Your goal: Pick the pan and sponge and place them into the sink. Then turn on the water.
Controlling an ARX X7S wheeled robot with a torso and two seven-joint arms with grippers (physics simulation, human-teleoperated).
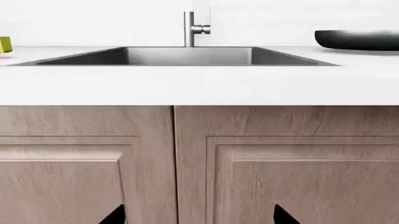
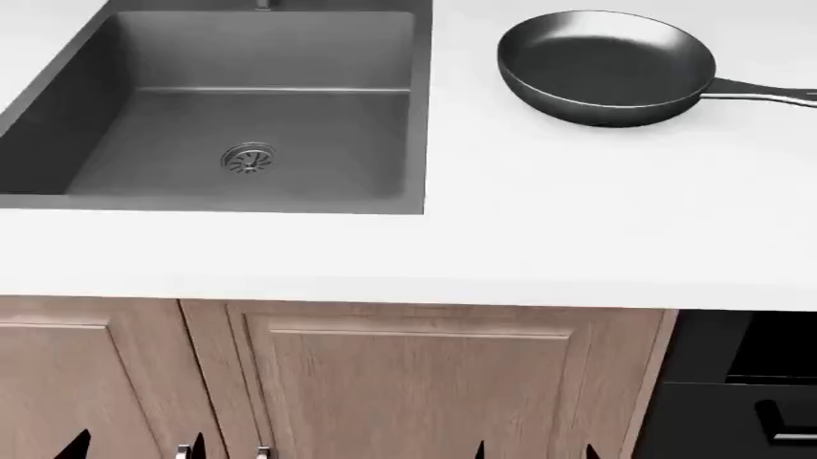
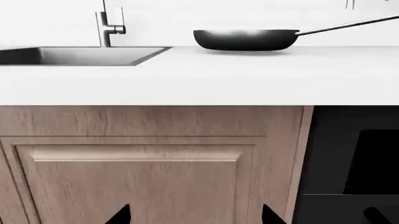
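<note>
The pan (image 2: 607, 67) sits upright on the white counter to the right of the sink (image 2: 255, 57), its long handle (image 2: 766, 93) pointing right. In the left wrist view the sponge (image 1: 5, 44) shows as a small yellow block on the counter at the sink's (image 1: 187, 56) far side from the pan (image 1: 358, 39). The faucet (image 1: 190, 28) stands behind the basin and no water runs from it. My left gripper (image 1: 199, 217) and right gripper (image 3: 193, 217) are both open and empty, low in front of the cabinet doors, below counter height. The right wrist view also shows the pan (image 3: 246, 39).
A white countertop (image 2: 537, 239) overhangs wooden cabinet doors (image 2: 422, 392). A black oven front (image 2: 747, 382) stands to the right of the cabinets. A round metal drain (image 2: 249, 158) lies in the basin floor.
</note>
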